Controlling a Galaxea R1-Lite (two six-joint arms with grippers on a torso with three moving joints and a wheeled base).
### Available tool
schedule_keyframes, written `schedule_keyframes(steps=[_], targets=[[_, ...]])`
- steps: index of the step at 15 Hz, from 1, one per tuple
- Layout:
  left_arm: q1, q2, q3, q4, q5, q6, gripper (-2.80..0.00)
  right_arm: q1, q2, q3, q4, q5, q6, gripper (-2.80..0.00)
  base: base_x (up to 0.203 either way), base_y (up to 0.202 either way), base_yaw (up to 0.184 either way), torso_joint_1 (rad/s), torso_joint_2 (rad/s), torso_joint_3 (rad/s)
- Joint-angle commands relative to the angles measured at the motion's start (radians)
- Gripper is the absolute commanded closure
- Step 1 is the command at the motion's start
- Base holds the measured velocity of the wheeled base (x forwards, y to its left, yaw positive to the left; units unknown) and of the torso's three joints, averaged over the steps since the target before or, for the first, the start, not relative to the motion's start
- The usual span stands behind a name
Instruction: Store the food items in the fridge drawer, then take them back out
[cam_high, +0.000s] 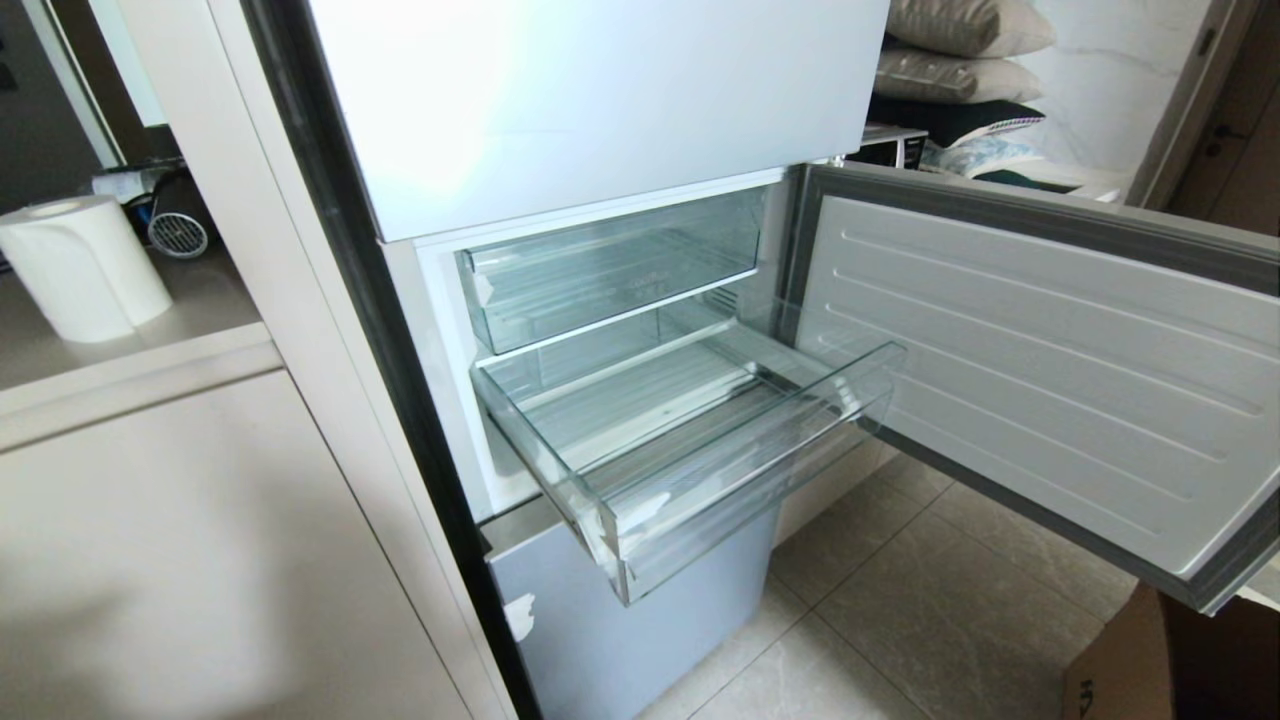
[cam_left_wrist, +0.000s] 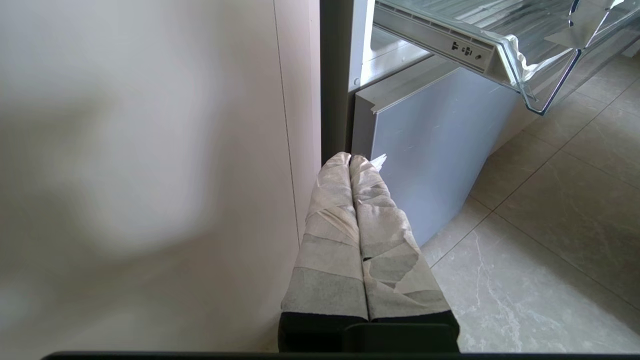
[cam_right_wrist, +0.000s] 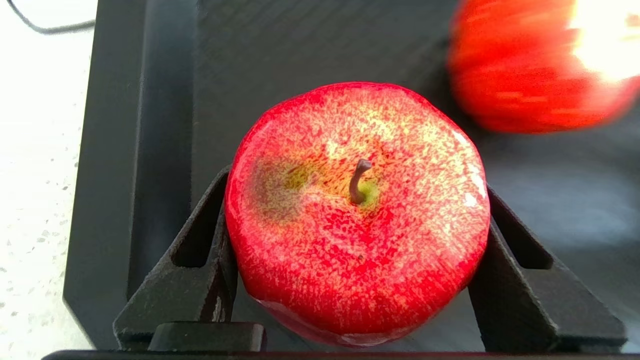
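Observation:
In the right wrist view a glossy red food item (cam_right_wrist: 357, 215), apple-like with a short stem, sits on a black tray (cam_right_wrist: 150, 100). My right gripper (cam_right_wrist: 357, 190) straddles it, and its black fingers (cam_right_wrist: 200, 250) press against both sides. A second red food item (cam_right_wrist: 525, 70) lies blurred on the same tray, further off. The fridge drawer (cam_high: 740, 470) is pulled out and holds nothing; its corner also shows in the left wrist view (cam_left_wrist: 540, 55). My left gripper (cam_left_wrist: 350, 160) is shut, its taped fingers together, parked low beside the fridge. Neither arm appears in the head view.
The fridge door (cam_high: 1050, 370) stands wide open to the right. A second clear bin (cam_high: 610, 265) sits pushed in above the drawer. A paper roll (cam_high: 85, 265) stands on the counter at left. A cardboard box (cam_high: 1170, 660) is on the floor. The tray rests on a white speckled surface (cam_right_wrist: 35, 150).

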Motion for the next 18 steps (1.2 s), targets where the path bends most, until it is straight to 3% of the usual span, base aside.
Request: schedule_keyframes(steps=[1, 4, 8, 12, 15, 18], targets=[[0.0, 0.002, 0.0, 0.001, 0.0, 0.0, 0.0, -0.027, -0.11, 0.056, -0.004, 0.002, -0.005, 0.0, 0.0, 0.0, 0.0, 0.0, 0.0, 0.0], [0.0, 0.002, 0.0, 0.001, 0.0, 0.0, 0.0, -0.057, -0.31, 0.21, -0.007, 0.04, -0.014, 0.0, 0.0, 0.0, 0.0, 0.0, 0.0, 0.0], [0.0, 0.002, 0.0, 0.001, 0.0, 0.0, 0.0, -0.022, -0.608, 0.499, 0.001, 0.238, -0.031, 0.0, 0.0, 0.0, 0.0, 0.0, 0.0, 0.0], [0.0, 0.002, 0.0, 0.001, 0.0, 0.0, 0.0, 0.244, -0.837, 0.795, 0.004, 0.34, -0.098, 0.0, 0.0, 0.0, 0.0, 0.0, 0.0, 0.0], [0.0, 0.002, 0.0, 0.001, 0.0, 0.0, 0.0, 0.442, -0.89, 0.914, 0.008, 0.388, -0.153, 0.0, 0.0, 0.0, 0.0, 0.0, 0.0, 0.0], [0.0, 0.002, -0.001, 0.001, 0.0, 0.0, 0.0, 0.546, -0.891, 0.948, 0.056, 0.556, -0.16, 0.0, 0.0, 0.0, 0.0, 0.0, 0.0, 0.0]])
